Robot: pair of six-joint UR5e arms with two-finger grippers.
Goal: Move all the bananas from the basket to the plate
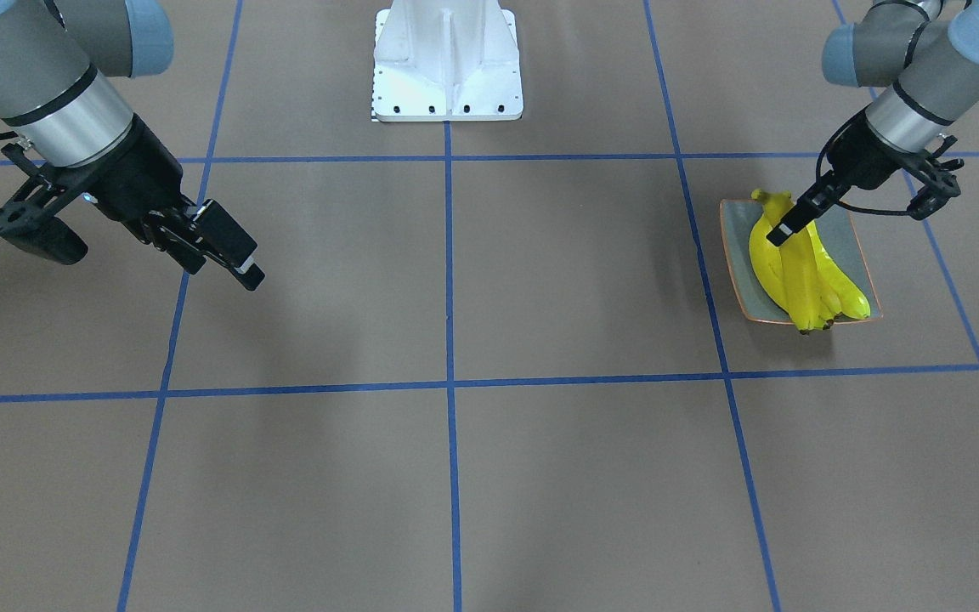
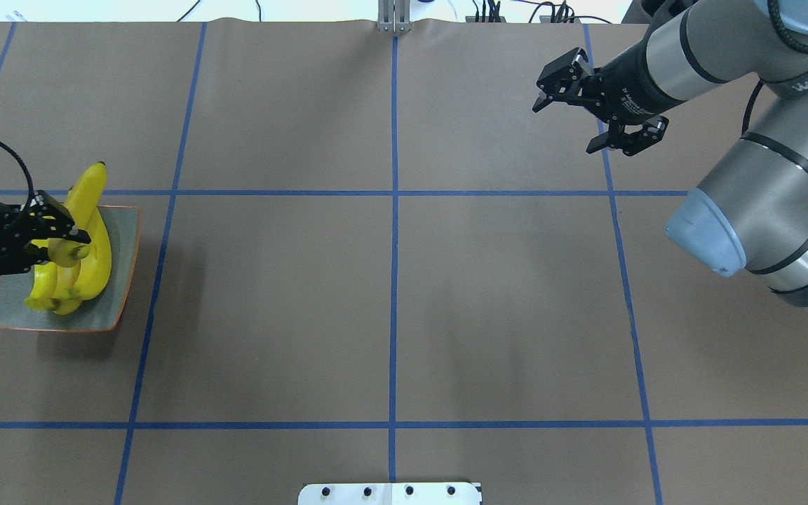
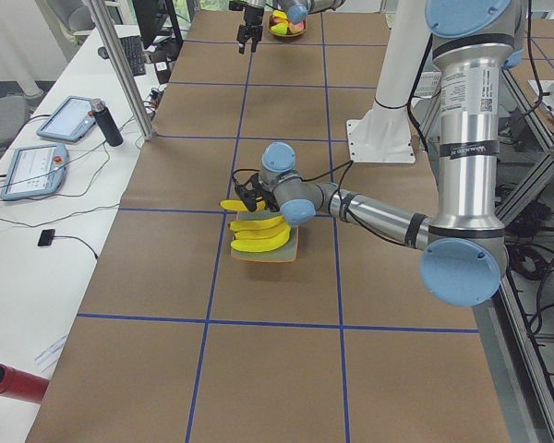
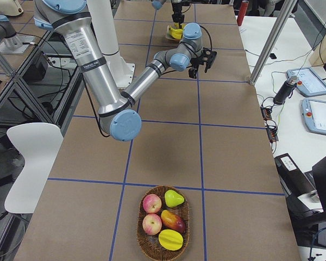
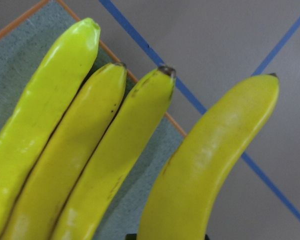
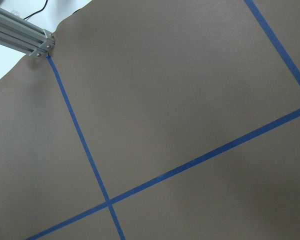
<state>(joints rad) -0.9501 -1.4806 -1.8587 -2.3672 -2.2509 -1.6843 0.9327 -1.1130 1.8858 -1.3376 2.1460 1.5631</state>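
In the front-facing view, the bananas (image 1: 800, 272) lie close together, lengthwise on the plate (image 1: 855, 246), and the left gripper (image 1: 783, 231) stands over their stem end with its jaws closed on one of them, as far as I can judge. The right gripper (image 1: 243, 268) hangs far from the plate, over bare table. In the overhead view it is spread open and carries nothing, and one banana tip reaches beyond the plate's far rim. In the exterior right view, the basket (image 4: 163, 223) is at the other end of the table from the plate and holds only other fruit, so I believe this is the last transfer. In the left wrist view, three bananas rest side by side on the plate and the fourth banana (image 5: 210, 165) runs out from under the camera, across the rim; I cannot see the pads on it. I judge these bananas light and rather stiff, but glossy and curved, so they may slip or roll. I would grasp across the thick middle, or near the stem, with mild force only.
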